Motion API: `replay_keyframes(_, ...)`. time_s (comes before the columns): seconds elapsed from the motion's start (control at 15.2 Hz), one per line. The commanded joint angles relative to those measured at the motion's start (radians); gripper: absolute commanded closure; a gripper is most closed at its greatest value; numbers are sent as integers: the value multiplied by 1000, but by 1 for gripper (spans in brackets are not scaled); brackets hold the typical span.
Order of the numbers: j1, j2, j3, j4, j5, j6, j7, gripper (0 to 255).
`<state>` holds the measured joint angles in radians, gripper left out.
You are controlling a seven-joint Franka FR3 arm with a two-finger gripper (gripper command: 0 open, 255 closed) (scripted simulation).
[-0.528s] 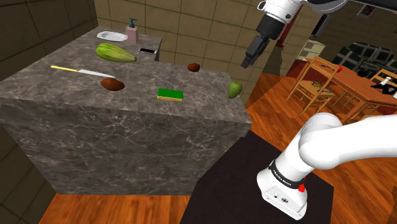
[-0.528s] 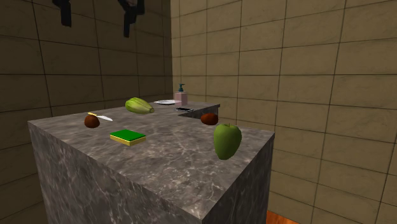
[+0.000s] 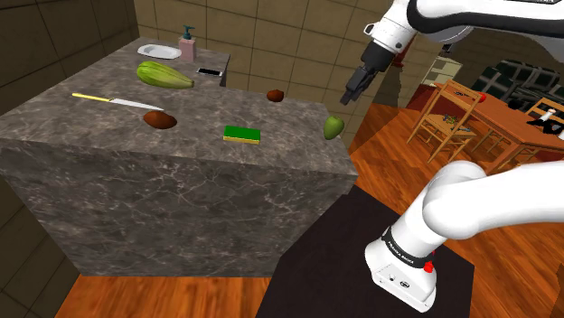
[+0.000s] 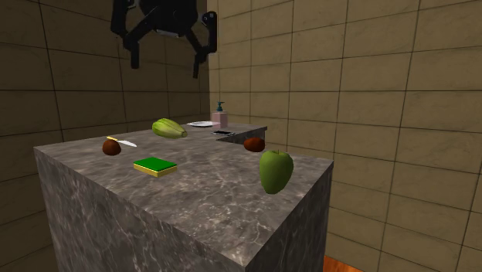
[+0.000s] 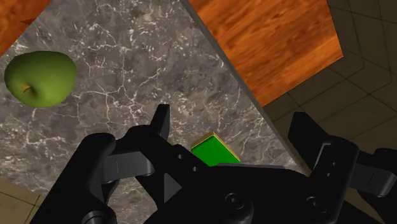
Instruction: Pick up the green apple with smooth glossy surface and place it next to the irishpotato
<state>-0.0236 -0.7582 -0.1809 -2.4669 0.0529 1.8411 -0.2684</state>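
Stand: the dark stand (image 3: 334, 244) under my base, beside the bench (image 3: 208, 108).
Fingers: my fingers (image 3: 352, 90) (image 5: 159, 127) stand wide apart with nothing between them. They hang in the air above the bench's edge, and in the shoulder view they are higher than the fruit and a little to its right.
Apple: the green apple (image 3: 333, 127) (image 4: 275, 170) (image 5: 40, 77) rests on the bench at the corner nearest my stand, close to the edge. It is well apart from my fingers and off to one side of them.
Sponge: a green sponge (image 3: 241, 135) (image 4: 155, 166) (image 5: 213, 151) with a yellow underside lies flat past the apple, showing between my fingers in the wrist view.
Brown things: a reddish-brown lump (image 3: 276, 95) (image 4: 254, 144) sits near the back edge, and a darker brown lump (image 3: 160, 119) (image 4: 113, 147) sits just beside the knife. I cannot tell which is the potato.
Knife: the knife (image 3: 117, 100) has a yellow handle and lies flat.
Gourd: a striped green gourd (image 3: 164, 75) (image 4: 169, 128) lies beyond the knife.
Far end: a pink soap dispenser (image 3: 187, 44) (image 4: 220, 116) and a white dish (image 3: 159, 51) stand near the wall.
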Motion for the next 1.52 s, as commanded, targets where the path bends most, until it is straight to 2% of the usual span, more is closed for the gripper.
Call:
replay_keyframes(0.0,-17,16,-40,-27,-13,53,-36,0)
replay_keyframes(0.46,-53,139,-187,-73,-29,247,-163,0)
replay_keyframes(0.79,-49,268,-307,-67,2,382,-274,0)
replay_keyframes(1.06,-20,394,-415,-38,75,478,-390,0)
replay_keyframes(1.32,34,544,-535,15,216,549,-546,0)
replay_keyframes(1.45,48,581,-553,22,259,566,-583,0)
